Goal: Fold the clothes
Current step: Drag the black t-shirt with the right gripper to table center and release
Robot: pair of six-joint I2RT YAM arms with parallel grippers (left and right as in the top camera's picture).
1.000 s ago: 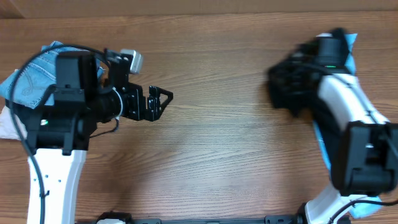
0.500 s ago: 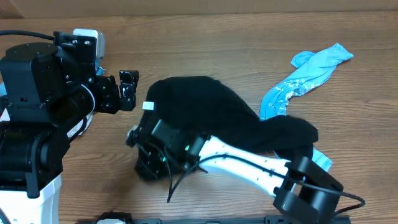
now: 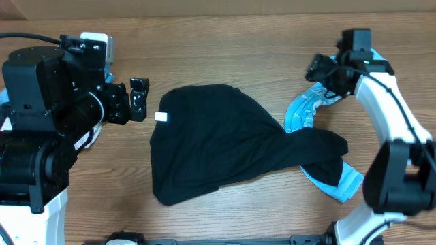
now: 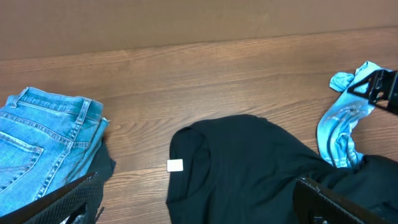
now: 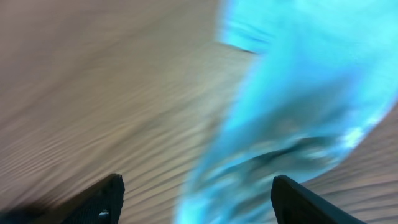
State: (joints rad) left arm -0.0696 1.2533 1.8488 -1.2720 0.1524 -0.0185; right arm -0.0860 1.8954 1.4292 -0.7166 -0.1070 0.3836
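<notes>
I read the black T-shirt (image 3: 218,143) as crumpled, unfolded, mid-surface (image 3: 225,41), its white tag (image 3: 162,116) on the left gripper's side. Jaws released there. The right gripper (image 3: 317,70) has its jaws released over a light blue garment (image 3: 303,112). Only the left wrist view shows the blue jeans (image 4: 43,137) clearly.

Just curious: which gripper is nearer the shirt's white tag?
Left. The left gripper is high above the table, on the white tag's side; the right gripper is far across the black T-shirt.
</notes>
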